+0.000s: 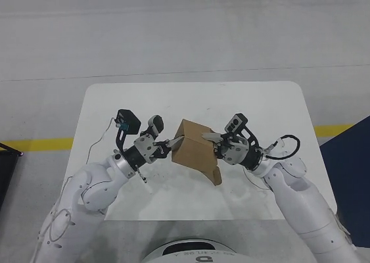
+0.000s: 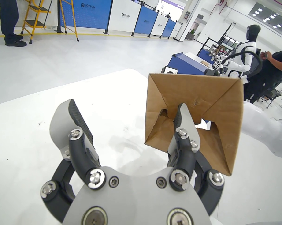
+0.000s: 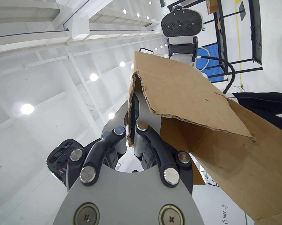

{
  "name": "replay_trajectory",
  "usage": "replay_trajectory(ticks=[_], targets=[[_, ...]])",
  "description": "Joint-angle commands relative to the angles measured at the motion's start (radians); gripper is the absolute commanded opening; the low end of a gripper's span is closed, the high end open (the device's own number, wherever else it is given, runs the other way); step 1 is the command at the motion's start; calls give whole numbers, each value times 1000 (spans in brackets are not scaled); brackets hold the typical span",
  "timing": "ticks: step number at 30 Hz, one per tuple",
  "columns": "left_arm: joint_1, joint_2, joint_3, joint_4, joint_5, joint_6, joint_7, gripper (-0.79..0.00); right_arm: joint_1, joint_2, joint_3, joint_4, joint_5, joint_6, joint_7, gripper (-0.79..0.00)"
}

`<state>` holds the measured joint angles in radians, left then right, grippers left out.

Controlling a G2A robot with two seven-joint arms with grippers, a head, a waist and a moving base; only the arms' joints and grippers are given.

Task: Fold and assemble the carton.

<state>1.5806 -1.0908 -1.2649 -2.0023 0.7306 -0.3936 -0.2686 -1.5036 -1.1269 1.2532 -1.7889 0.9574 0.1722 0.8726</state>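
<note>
Carton [image 1: 196,148] sat over the middle of the table [image 1: 257,105], between both grippers. Right gripper [image 3: 132,108] was clamped on a flap's ragged edge. Left gripper [image 2: 127,108] stood spread wide, one ribbed fingertip [image 2: 182,113] poked between the folded end flaps (brown corrugated board, creased, boxy).

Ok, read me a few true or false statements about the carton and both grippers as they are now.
1. The carton is between the two grippers. True.
2. The left gripper is shut on a flap. False: it is open, with one fingertip poking at the carton's end flaps.
3. The right gripper is shut on a carton edge. True.
4. The carton lies as a flat sheet on the table. False: it is opened into a box shape.
</note>
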Motion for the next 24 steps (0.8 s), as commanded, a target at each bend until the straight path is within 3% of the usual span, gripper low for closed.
replay_trajectory(ticks=[1,14,24], targets=[[2,1,-12,0,0,5,4,0,2,0,1,3,1,-3,-2,-785],[83,13,-152,-6,-11,25,34,0,-6,5,20,-20,-53,7,-40,-785],[133,13,-193,0,-45,40,69,0,-6,5,21,-21,-62,9,-48,-785]])
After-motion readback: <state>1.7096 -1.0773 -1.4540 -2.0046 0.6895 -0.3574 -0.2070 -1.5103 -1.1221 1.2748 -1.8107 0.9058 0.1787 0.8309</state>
